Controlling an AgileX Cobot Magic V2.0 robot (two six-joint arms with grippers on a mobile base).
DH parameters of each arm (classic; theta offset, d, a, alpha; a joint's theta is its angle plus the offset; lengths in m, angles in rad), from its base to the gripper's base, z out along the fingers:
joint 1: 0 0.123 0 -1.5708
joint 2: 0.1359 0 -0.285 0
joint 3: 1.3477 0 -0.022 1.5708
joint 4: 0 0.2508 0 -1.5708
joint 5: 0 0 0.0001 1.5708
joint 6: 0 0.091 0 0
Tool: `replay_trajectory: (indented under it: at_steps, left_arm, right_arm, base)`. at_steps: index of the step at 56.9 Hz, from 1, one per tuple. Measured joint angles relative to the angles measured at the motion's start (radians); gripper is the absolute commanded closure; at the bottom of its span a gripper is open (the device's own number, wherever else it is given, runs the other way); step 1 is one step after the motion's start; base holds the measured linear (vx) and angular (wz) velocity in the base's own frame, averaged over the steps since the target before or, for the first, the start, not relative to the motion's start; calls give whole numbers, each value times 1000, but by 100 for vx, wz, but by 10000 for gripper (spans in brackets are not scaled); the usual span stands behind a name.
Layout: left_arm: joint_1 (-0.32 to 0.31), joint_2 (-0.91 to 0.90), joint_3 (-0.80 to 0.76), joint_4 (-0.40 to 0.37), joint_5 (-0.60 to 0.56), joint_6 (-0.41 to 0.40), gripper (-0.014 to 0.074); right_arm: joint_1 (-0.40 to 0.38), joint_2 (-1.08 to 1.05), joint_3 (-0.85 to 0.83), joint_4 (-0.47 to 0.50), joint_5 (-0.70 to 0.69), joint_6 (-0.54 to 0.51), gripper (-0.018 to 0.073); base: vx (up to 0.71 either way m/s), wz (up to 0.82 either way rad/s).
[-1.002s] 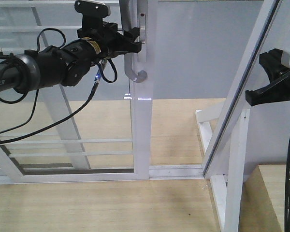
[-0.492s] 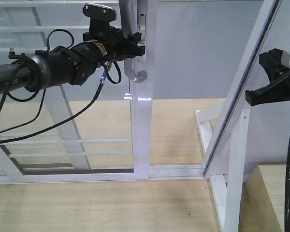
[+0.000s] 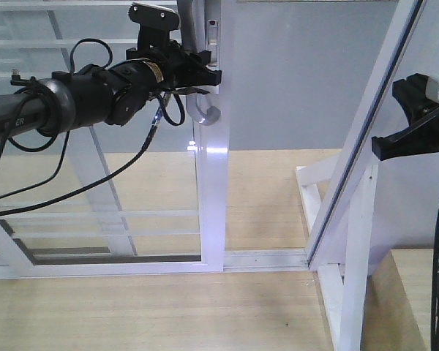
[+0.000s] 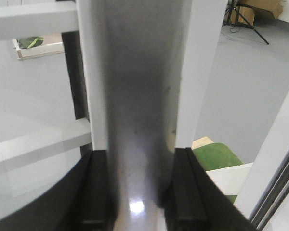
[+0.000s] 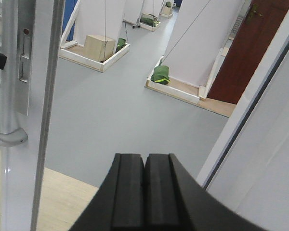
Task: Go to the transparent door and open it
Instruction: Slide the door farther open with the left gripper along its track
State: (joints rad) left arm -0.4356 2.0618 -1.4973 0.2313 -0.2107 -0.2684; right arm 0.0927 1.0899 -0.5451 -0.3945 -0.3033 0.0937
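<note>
— Left gripper (image 3: 203,73) first: what do we have?

— We have it on the pull handle (image 3: 205,110) of the transparent door (image 3: 214,190). In the wrist view our two black fingers (image 4: 95,192) sit one on each side of the silver bar. They touch it with no gap showing, so we read the gripper as clamped on the handle.

— Where on the handle?

— On the straight part. The hooked end curls just below the gripper, and the door's white upright stands directly behind it. The barred glass spreads out beneath and behind the wrist.

— And our other hand?

— Right gripper (image 5: 144,163) has its pads pressed together and holds nothing. It hangs well apart from the handle, beside the slanted white frame (image 3: 355,172). Its camera shows the handle and the lock plate (image 5: 24,53) far off to its left.

— So how far along are we?

— The approach looks done: we are at the door and the grasp is made. The opening is what is left. Below the left gripper the upright's foot stands on the bottom rail (image 3: 263,257). We cannot tell from these views whether the panel has moved at all.

— Next, then?

— We judge it needs a steady pull on the handle. The clamp should be kept square so the smooth bar does not slip through the pads.
</note>
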Motion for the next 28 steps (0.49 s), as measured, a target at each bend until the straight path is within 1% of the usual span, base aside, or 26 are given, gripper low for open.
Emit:
replay_trajectory:
  at_steps: [12, 28]
  left_arm:
    - [15, -23, 1, 0, 59, 0, 600]
    - [57, -67, 13, -2, 161, 0, 600]
  right_arm:
    - [0, 0, 0, 0, 2, -2, 565]
    - [0, 0, 0, 1, 6, -2, 565]
  base:
    - [0, 0]
    - [0, 0]
